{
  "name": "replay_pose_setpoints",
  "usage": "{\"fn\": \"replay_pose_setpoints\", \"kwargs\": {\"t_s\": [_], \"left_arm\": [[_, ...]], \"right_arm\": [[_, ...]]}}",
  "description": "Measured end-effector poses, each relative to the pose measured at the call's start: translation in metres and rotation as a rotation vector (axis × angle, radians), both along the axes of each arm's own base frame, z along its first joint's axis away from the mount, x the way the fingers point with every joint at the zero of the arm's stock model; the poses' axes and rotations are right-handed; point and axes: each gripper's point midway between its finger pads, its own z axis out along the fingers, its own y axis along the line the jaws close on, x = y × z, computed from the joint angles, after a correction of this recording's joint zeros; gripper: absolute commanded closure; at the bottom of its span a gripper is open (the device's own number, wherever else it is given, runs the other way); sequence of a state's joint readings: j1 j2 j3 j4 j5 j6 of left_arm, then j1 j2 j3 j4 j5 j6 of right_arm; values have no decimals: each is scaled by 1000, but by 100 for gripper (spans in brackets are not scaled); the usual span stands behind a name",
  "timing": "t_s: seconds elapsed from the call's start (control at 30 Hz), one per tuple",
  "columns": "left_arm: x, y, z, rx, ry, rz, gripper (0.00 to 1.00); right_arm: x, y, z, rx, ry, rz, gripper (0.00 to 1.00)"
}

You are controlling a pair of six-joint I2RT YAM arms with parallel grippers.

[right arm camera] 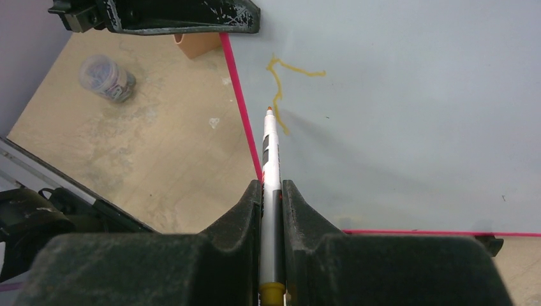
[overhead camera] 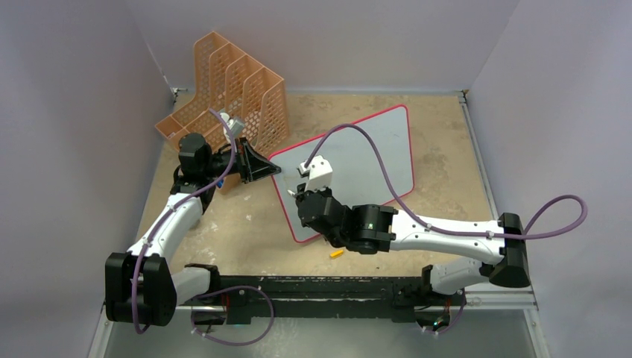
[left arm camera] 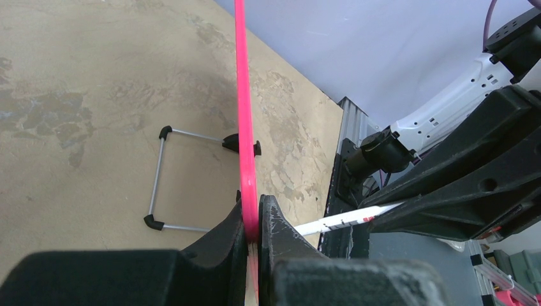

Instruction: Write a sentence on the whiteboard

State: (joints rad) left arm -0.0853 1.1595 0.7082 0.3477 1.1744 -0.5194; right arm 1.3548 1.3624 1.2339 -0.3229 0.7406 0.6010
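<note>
The right claw [right arm camera: 271, 188], shut on a slim white marker pen w/ orange tip [right arm camera: 270, 137], holds it at the lone faint yellow-orange stroke of the sentence [right arm camera: 279, 80], near the edge of the large pale whiteboard w/ thin red-pink frame [right arm camera: 415, 127]; the left claw [left arm camera: 253, 217] pinches that frame. Risks: a hard push could slip the pen or swing the board; light contact = broken strokes.

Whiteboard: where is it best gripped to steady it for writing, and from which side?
Its thin red-pink frame, at the left edge, coming in edge-on from the left, as the left tool does. The board stands propped on its wire foot, so the rim is exposed and thin enough to pinch, and the writing face is left free for the marker.
</note>
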Motion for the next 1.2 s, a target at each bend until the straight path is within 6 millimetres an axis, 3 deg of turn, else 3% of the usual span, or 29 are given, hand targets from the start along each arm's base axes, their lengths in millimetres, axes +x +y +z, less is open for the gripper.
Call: {"fn": "replay_pose_setpoints", "kwargs": {"t_s": [0.37, 1.2], "left_arm": [[0, 0, 0, 0, 0, 0, 100], [0, 0, 0, 0, 0, 0, 100]], "right_arm": [[1, 0, -14, -33, 9, -8, 100], [5, 2, -19, -36, -4, -29, 100]]}}
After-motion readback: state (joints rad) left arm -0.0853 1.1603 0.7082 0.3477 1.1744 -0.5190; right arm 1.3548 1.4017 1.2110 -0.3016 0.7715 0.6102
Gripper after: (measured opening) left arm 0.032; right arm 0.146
